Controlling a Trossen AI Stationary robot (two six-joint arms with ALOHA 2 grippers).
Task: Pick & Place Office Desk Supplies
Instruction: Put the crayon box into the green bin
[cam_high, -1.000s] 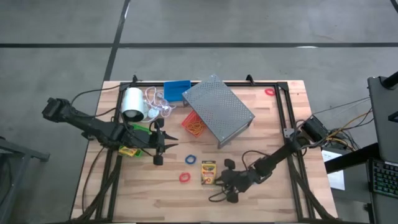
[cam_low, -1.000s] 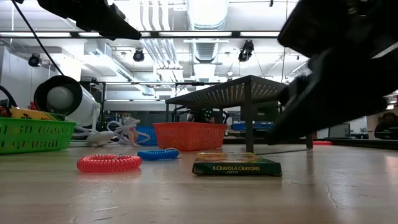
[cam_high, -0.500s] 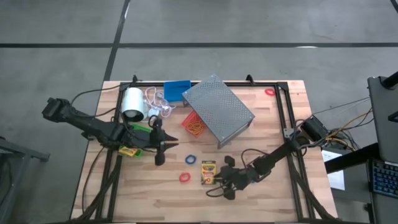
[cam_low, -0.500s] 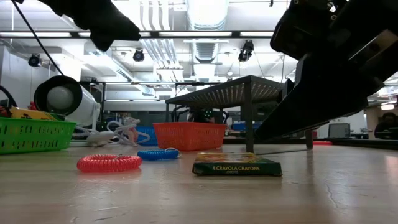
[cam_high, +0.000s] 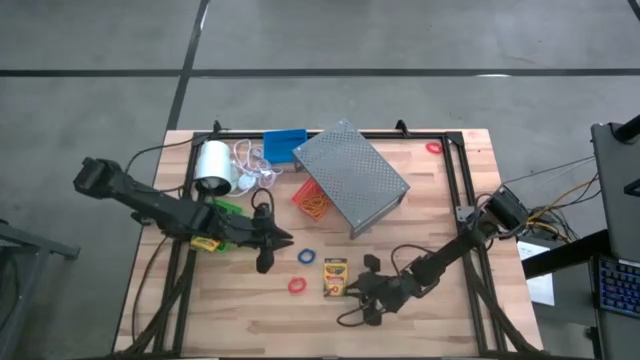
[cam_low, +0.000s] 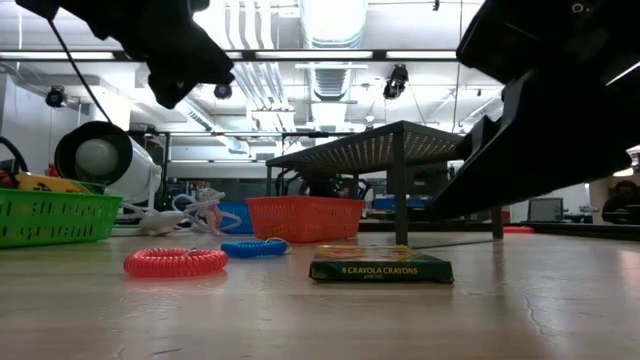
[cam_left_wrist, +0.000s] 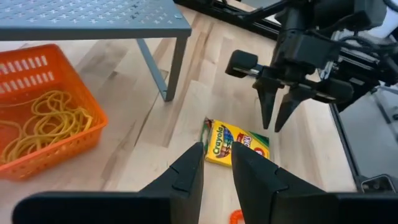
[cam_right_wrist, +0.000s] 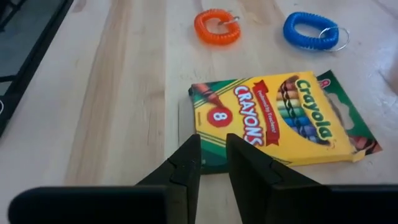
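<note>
Right end effector (cam_high: 357, 292), fingers nearly pressed together and empty, is hovering just beside crayon box (cam_high: 335, 277), long side facing it, left arm farther

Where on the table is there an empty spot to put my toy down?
Bare wood lies on the table's near right corner, beyond the right gripper, and along the near edge below the red ring band. The far left and far middle are crowded: white roll, blue bin, red-orange bin and grey rack. The crayon box fills the middle.
</note>
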